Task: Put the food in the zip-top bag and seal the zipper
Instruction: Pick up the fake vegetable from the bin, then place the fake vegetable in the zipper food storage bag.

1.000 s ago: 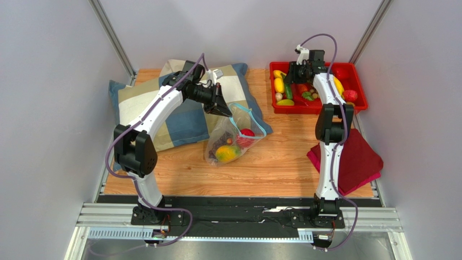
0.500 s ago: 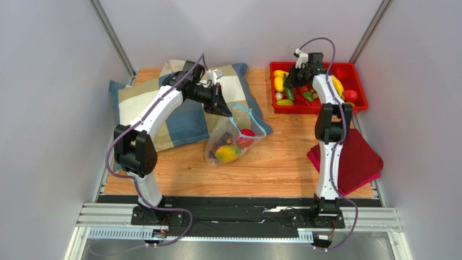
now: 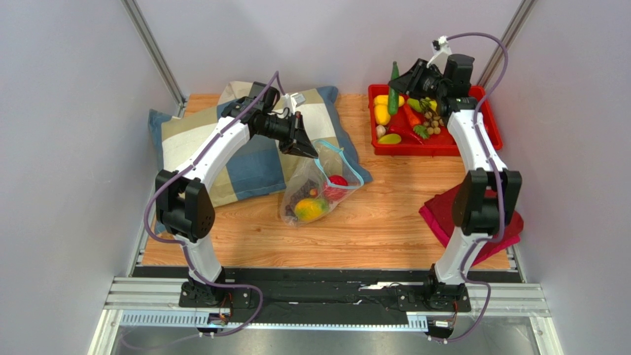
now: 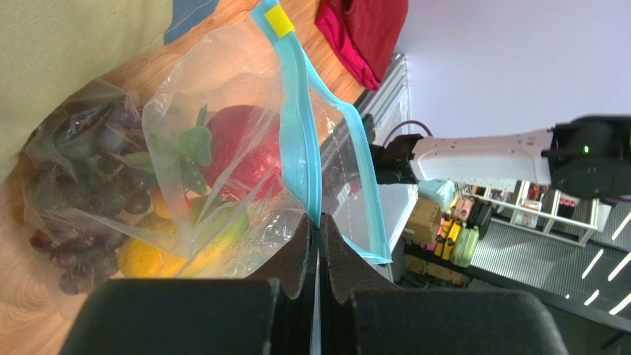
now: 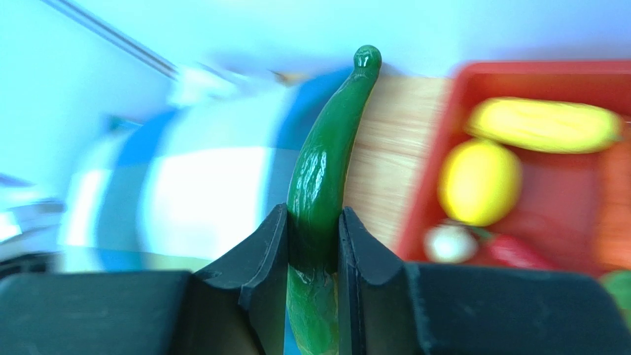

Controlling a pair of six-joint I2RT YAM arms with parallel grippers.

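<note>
Left jaws pinch the bag's point(image 3: 318, 185) zipper point(image 4: 296, 140) edge; right jaws clamp a cucumber point(image 5: 326, 170) over the tray's point(image 3: 437, 151) left rim, open desk point(image 3: 385, 214) between.

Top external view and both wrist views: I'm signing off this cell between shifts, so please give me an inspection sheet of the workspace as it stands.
Surface: wooden table, no spills seen.
Job's things: zip-top bag with its mouth open, holding grapes and a red piece; more food in the red bin.
Clutter: plaid cushion beside the bag; dark red cloth at the right edge.
Grippers: left gripper shut on the bag's zipper edge; right gripper shut on a long green vegetable.
Cables: purple cable along each arm, nothing snagged.
Surroundings: grey walls, metal frame posts.
</note>
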